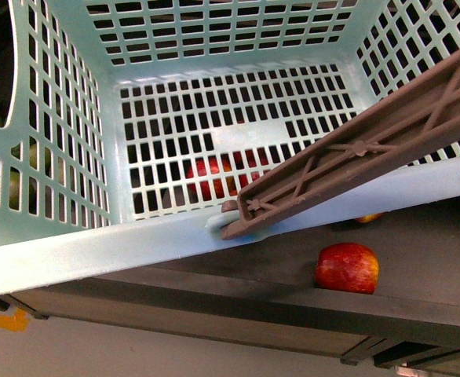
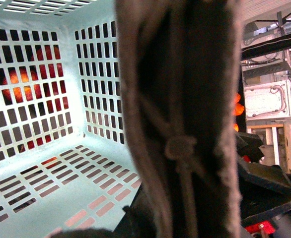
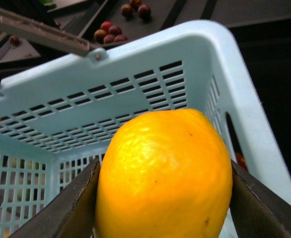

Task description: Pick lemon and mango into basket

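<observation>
Only the right wrist view shows the glossy yellow, faintly dimpled lemon (image 3: 163, 168). The right gripper (image 3: 165, 198) pinches it between two dark fingers (image 3: 71, 210), with the open top of the light turquoise slotted plastic basket (image 3: 135, 54) just behind it. Whether it is inside the rim cannot be told.

The front view shows neither lemon nor arm. It shows the basket's lattice floor (image 1: 238, 137), a red apple (image 1: 214, 177) seen through the slots, and a second red apple (image 1: 346, 267) on the dark shelf (image 1: 418, 243) outside.

In the left wrist view the blurred brown ribbed handle (image 2: 180, 119) fills the middle, and the left gripper's state cannot be told.
</observation>
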Motion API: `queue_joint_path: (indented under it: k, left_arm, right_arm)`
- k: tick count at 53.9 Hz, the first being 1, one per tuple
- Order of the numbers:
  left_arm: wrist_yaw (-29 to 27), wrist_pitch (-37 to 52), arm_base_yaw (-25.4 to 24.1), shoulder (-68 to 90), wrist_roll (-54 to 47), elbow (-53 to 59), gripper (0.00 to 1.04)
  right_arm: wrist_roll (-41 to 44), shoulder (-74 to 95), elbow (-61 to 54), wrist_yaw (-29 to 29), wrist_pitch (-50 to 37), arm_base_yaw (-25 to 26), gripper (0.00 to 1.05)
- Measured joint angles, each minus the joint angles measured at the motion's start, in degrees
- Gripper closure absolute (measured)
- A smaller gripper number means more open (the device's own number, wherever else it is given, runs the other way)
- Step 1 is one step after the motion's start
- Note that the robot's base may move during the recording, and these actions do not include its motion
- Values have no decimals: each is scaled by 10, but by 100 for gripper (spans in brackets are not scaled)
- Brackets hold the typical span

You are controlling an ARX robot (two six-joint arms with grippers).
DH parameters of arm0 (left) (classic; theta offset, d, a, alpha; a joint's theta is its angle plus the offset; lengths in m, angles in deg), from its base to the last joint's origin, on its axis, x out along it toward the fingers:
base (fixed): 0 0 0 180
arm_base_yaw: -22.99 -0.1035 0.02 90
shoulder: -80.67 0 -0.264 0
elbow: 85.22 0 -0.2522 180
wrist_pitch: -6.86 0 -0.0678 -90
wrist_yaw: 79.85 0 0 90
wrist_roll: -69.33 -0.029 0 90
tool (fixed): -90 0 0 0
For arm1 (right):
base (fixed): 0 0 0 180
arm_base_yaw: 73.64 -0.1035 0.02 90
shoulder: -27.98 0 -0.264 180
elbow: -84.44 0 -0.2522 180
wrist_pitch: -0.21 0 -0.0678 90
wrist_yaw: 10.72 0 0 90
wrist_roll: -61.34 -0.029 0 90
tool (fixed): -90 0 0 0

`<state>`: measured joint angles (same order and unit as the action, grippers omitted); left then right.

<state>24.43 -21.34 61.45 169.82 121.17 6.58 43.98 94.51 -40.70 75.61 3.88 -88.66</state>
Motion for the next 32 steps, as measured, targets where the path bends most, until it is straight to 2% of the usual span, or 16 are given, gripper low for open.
queue_joint_path:
  k: [1,6,13,19,28,32]
  left_arm:
    - [-1,0,0,0,0,0,100]
    - [-1,0,0,0,0,0,100]
    - [1,0,0,0,0,0,100]
    - [3,-1,0,0,-1,0,100]
    - [0,-2,0,0,1,0,100]
    - [-4,-2,0,0,1,0,100]
  right_arm:
    - [-2,2,-2,2,-1,-5,42]
    - [-15,-3,-16,16,-8,-19,22]
    - [-30,-35,-34,29,-12,-10,7]
    - [-35,-81,-49,55,-9,17,9]
    - [-31,-185,-83,107,15,105,9]
    - [-30,-207,-88,116,15,123,9]
